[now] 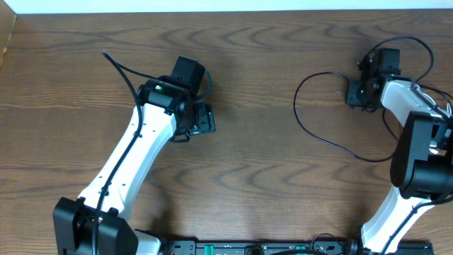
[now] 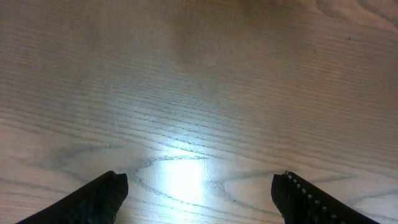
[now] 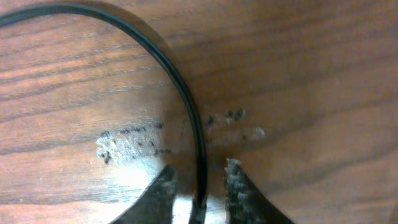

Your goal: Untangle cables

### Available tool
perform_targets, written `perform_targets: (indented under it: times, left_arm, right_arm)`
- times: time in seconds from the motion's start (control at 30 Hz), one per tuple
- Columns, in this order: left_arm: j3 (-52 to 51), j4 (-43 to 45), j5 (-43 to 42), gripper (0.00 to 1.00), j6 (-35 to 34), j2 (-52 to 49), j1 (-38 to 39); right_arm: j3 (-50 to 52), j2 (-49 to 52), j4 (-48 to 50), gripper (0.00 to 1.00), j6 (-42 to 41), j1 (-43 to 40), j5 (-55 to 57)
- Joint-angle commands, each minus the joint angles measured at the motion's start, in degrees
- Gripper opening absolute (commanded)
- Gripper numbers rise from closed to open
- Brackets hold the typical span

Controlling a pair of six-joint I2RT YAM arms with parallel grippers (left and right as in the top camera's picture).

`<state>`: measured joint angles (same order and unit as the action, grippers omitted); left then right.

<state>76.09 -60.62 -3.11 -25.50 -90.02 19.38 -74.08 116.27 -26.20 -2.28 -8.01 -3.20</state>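
Observation:
A thin black cable (image 1: pixel 306 127) lies on the wooden table at the right, curving in a wide open loop from the right gripper round to the left and down toward the right arm's base. My right gripper (image 1: pixel 356 94) is low over the table. In the right wrist view its fingers (image 3: pixel 200 186) stand slightly apart with the black cable (image 3: pixel 186 93) running between them, a small gap on each side. My left gripper (image 1: pixel 202 120) is open and empty; its wrist view (image 2: pixel 199 186) shows only bare table. No white cable is in view.
A thin black cord (image 1: pixel 120 71) runs from the table's upper left to the left arm; I cannot tell whether it belongs to the arm. A scuffed pale patch (image 3: pixel 124 146) marks the wood by the right gripper. The table's far edge (image 1: pixel 226 10) is at the top.

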Motion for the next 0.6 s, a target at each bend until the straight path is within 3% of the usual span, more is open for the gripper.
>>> perform_targets:
  times: [0.0,0.13,0.37,0.57]
  left_arm:
    - [-0.22,-0.20,-0.31,0.80,-0.28,-0.22,-0.13]
    - [-0.22,-0.20,-0.31,0.80,-0.28,-0.22,-0.13]
    - [-0.22,-0.20,-0.31,0.80,-0.28,-0.22,-0.13]
    - [-0.22,-0.20,-0.31,0.80,-0.28,-0.22,-0.13]
  right_arm:
    - [0.07,1.33,-3.04,0.15,-0.90,0.22,0.28]
    - [0.07,1.33,-6.34,0.01,-1.38,0.17,0.59]
    - [-0.96,-0.09,-8.46,0.01,-4.52,-0.04,1.18]
    - [-9.46,-8.50,-14.97,0.01,-4.55,-4.76,4.09]
